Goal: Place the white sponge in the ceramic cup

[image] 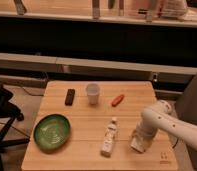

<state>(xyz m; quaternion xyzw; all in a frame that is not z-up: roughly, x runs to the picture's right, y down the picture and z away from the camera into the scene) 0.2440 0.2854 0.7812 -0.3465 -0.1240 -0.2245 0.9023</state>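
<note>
At the near right part of the wooden table (82, 152), the gripper (140, 142) points down at the boards, at the end of a smooth white tubular arm (168, 121) that is cut off by the right edge. Whether the gripper is wide, narrow or clamped cannot be told (its pale tip merges with what lies beneath). The white sponge (136, 147) sits directly under that tip as a small off-white block, mostly covered, its outline hard to separate from the gripper.

Just to the gripper's left lies a slim white bottle (110, 137), on its side, with a label too blurred to read. Beyond the gripper, toward the far edge, lies a small reddish-orange oblong thing (118, 100) of unclear kind. Farther left of that stands the ceramic cup (93, 93), plain, white, slightly tapered and upright, well apart from the gripper. Past it lies a flat black rectangular object (70, 96). Far to the gripper's left sits a round glossy green bowl (52, 132).
</note>
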